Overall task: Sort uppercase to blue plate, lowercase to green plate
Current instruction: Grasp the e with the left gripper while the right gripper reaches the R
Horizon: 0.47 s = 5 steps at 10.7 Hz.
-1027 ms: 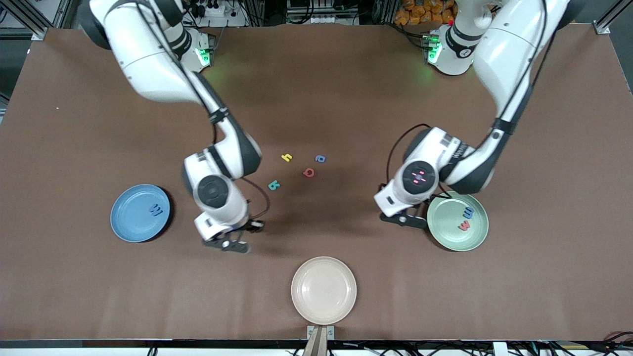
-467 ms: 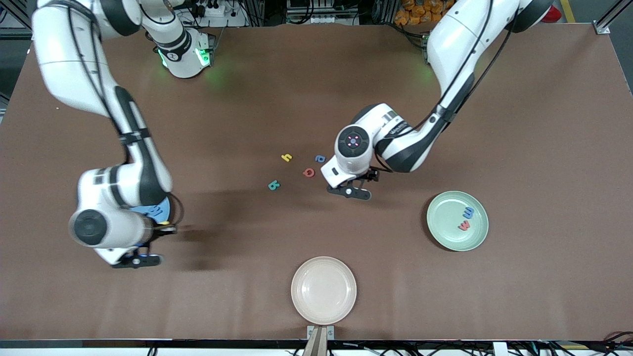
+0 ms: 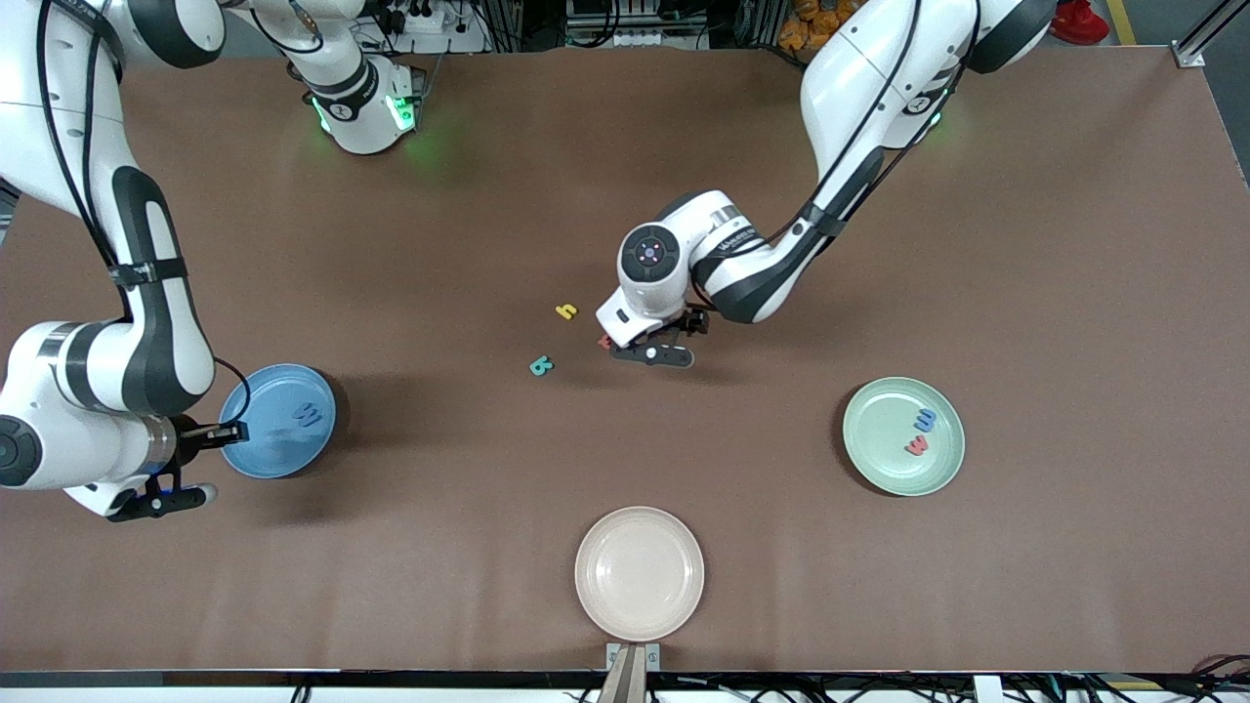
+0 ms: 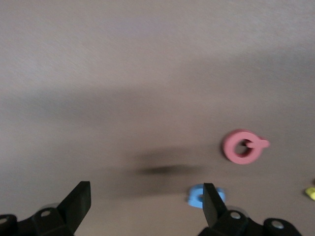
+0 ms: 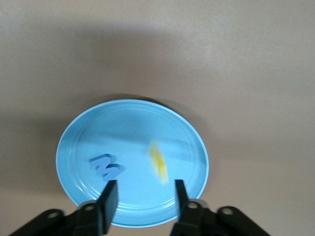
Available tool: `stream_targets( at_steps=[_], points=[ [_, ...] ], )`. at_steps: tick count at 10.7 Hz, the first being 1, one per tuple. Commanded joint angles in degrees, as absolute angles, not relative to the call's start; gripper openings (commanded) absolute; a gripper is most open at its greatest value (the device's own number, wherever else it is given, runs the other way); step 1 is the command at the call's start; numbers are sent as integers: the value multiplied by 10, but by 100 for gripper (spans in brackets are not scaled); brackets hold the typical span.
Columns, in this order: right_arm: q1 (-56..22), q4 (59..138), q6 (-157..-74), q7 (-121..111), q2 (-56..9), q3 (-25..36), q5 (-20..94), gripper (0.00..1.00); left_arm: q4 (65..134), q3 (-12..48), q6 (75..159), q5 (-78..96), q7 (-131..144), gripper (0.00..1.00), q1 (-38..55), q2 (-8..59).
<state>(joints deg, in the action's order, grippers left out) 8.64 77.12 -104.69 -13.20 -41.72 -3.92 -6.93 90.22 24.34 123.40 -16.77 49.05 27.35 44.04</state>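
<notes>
My right gripper (image 3: 186, 467) (image 5: 145, 189) hangs open at the edge of the blue plate (image 3: 256, 434) (image 5: 133, 123). A blue uppercase W (image 3: 308, 415) (image 5: 104, 166) lies in that plate. A blurred yellow letter (image 5: 158, 162) shows over the plate, clear of the jaws. My left gripper (image 3: 656, 344) (image 4: 146, 189) is open and low over the loose letters mid-table. The red Q (image 3: 604, 341) (image 4: 243, 146) and a blue lowercase letter (image 4: 197, 195) lie beside one finger. The yellow h (image 3: 566, 311) and teal R (image 3: 541, 366) lie nearby. The green plate (image 3: 879, 430) holds the blue m (image 3: 924, 421) and the red w (image 3: 917, 445).
A beige plate (image 3: 639, 573) sits by the table edge nearest the front camera, directly below my left gripper in that camera's view. Bare brown tabletop lies between the three plates.
My right arm swung from mid-table to the blue plate with the yellow letter and opened its jaws. My left arm moved from the green plate to the loose letters.
</notes>
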Motion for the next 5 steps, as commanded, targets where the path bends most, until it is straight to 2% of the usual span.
stream_targets(
  at_steps=[1, 5],
  points=[
    [91, 794, -1027, -131, -401, -49, -54, 100, 903, 239, 1256, -158, 540, 100, 300, 447],
    [35, 795, -1039, -58, -405, -49, -12, 100, 917, 242, 1281, -167, 577, 100, 311, 452]
  ],
)
